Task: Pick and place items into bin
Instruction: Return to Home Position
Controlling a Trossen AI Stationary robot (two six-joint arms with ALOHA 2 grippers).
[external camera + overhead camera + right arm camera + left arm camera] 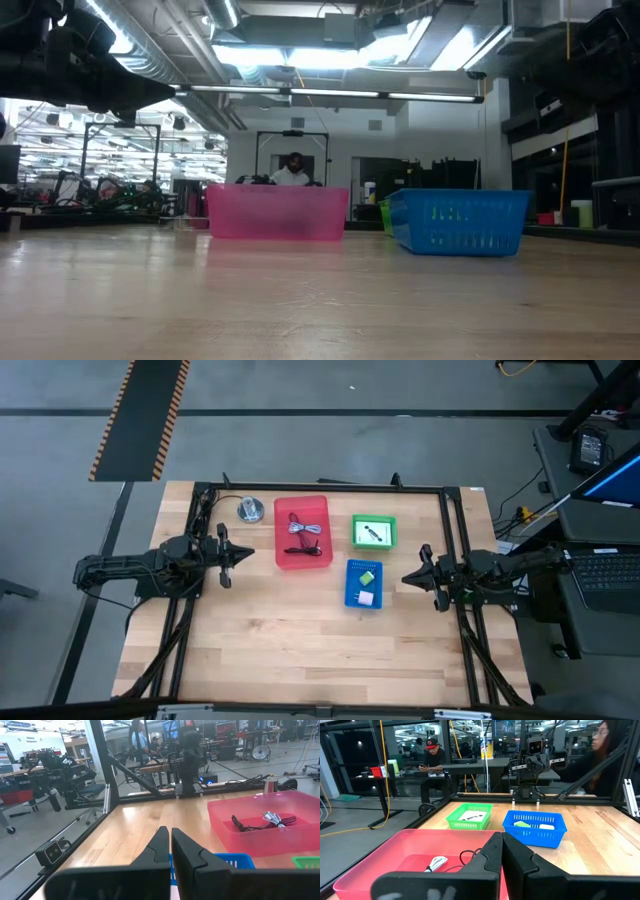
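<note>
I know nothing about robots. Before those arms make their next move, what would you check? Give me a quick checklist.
1. Left tool shut, holding nothing: ok.
2. Right tool shut, holding nothing: ok.
3. Both tools beside the bins, not over them: ok.
4. Cords inside pink bin: ok.
5. Blue bin and green bin upright: ok.
6. Person clear of the table: cannot tell.

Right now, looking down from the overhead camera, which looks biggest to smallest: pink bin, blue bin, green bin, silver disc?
Largest: pink bin.
Next: blue bin and green bin, which look too alike to rank.
Smallest: silver disc.
</note>
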